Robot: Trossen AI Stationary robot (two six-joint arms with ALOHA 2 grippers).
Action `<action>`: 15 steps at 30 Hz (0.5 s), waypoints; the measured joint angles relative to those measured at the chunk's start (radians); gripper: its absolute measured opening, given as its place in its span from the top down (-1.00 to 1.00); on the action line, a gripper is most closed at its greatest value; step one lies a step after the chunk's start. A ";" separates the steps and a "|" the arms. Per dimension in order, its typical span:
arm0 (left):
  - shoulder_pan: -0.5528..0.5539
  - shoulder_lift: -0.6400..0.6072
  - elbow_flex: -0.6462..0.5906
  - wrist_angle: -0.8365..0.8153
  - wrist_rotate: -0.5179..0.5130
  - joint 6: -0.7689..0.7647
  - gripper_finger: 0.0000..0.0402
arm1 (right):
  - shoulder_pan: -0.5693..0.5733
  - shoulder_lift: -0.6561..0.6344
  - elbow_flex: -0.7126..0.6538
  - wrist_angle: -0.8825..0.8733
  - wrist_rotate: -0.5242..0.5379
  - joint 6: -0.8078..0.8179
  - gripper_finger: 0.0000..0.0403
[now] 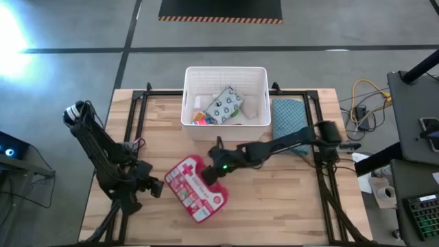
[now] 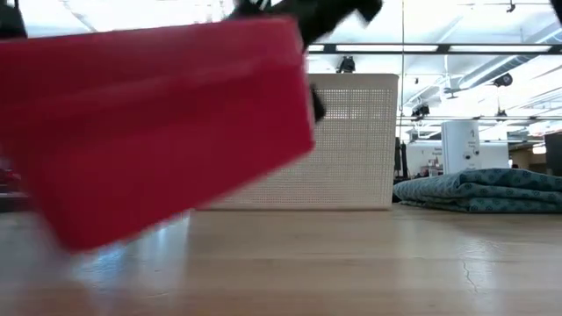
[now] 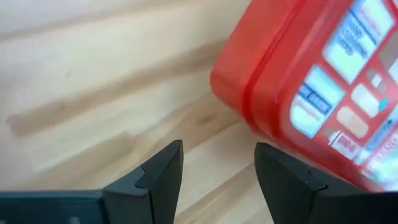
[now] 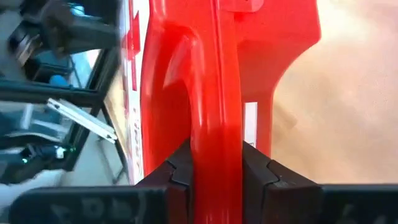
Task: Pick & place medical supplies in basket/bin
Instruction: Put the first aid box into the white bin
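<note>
The left hand [image 1: 156,186] is waiting just left of the red first-aid case [image 1: 194,189], its fingers [image 3: 163,171] apart and holding nothing. The right hand [image 1: 214,171] is gripping the case by its handle, fingers clamped tight, with the case in front of the white bin [image 1: 226,123] and seemingly lifting off the bench [image 1: 274,206]. It should be rising level and clearing the bin's rim before release. The case is glossy red plastic, its lid covered in white printed labels.
</note>
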 joint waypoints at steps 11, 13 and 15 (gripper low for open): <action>-0.001 -0.083 0.123 -0.060 -0.311 0.162 0.11 | -0.064 -0.472 0.211 -0.318 0.517 -0.198 0.71; 0.004 -0.068 0.148 -0.057 -0.394 0.171 0.11 | -0.120 -0.498 0.256 -0.433 0.594 -0.238 0.71; 0.015 -0.055 0.170 -0.058 -0.433 0.173 0.11 | -0.209 -0.503 0.287 -0.544 0.567 -0.271 0.71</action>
